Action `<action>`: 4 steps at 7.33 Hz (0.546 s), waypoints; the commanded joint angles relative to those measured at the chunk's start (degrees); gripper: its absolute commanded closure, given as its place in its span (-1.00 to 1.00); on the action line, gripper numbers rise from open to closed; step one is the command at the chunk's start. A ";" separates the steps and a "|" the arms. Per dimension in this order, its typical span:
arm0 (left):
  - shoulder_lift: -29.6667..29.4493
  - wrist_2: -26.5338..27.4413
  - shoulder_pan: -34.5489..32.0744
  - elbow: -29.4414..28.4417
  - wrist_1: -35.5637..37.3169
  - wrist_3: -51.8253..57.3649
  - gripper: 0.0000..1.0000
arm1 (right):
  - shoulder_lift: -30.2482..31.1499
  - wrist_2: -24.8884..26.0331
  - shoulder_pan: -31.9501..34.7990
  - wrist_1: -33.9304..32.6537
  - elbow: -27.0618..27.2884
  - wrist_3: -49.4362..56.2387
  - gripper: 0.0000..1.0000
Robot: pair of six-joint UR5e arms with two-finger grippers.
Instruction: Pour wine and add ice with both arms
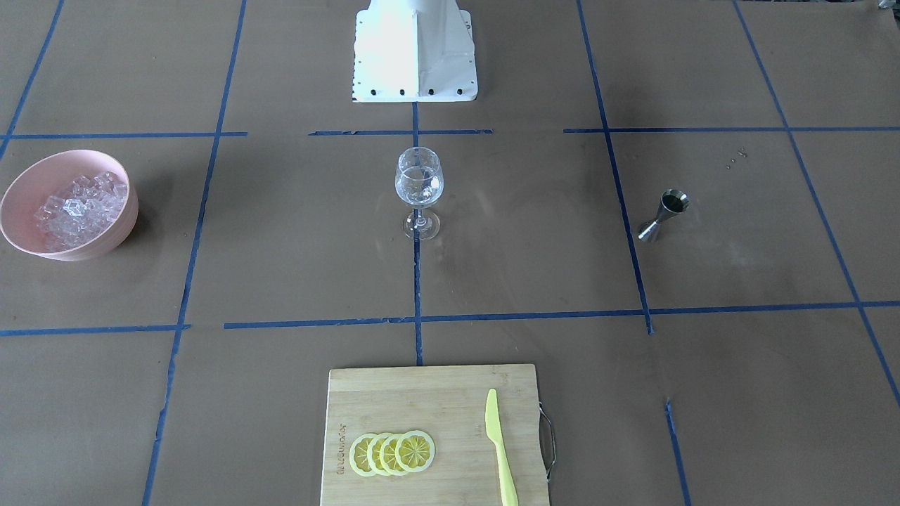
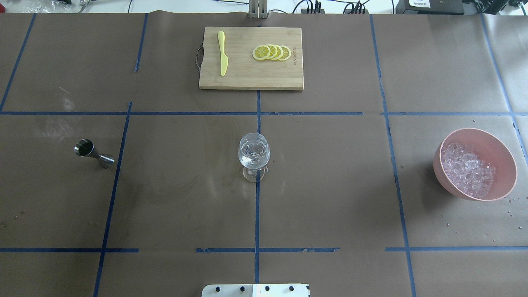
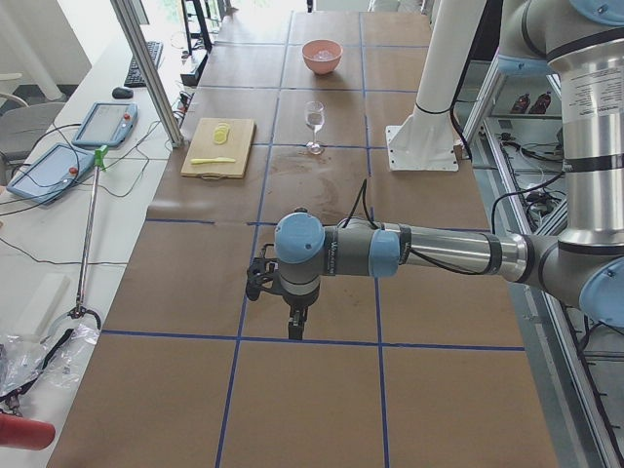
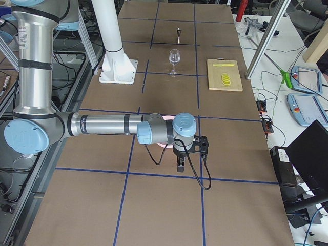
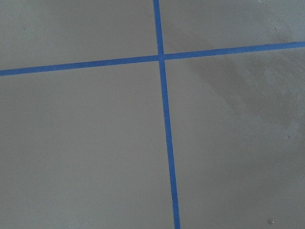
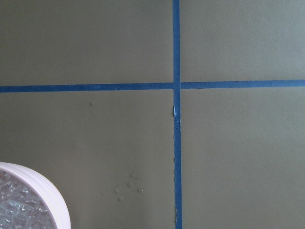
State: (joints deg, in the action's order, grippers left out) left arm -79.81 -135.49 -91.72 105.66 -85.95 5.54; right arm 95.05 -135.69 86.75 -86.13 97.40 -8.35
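Left gripper [image 3: 293, 325] and right gripper [image 4: 180, 165] hung over the table
The wine [image 1: 419, 190] sat in the centre wine glass [image 1: 421, 225], the ice [image 2: 468, 173] in the pink bowl [image 2: 493, 146] near the right gripper; whether either gripper was open could not be told.

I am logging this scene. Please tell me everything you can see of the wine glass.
The wine glass is clear, with a round bowl, thin stem and flat foot. It stands upright mid-table on a blue tape line, alone, touching only the table. Clear contents glint in its bowl; what they are, I cannot tell.
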 commanded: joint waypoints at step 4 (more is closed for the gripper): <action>0.44 -0.22 0.31 0.16 -0.80 0.44 -1.00 | -0.13 -0.10 -0.09 0.26 -0.46 0.00 -1.00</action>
State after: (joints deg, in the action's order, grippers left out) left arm -79.40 -135.69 -91.45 105.82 -86.42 5.89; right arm 94.93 -135.75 86.71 -85.91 97.00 -8.35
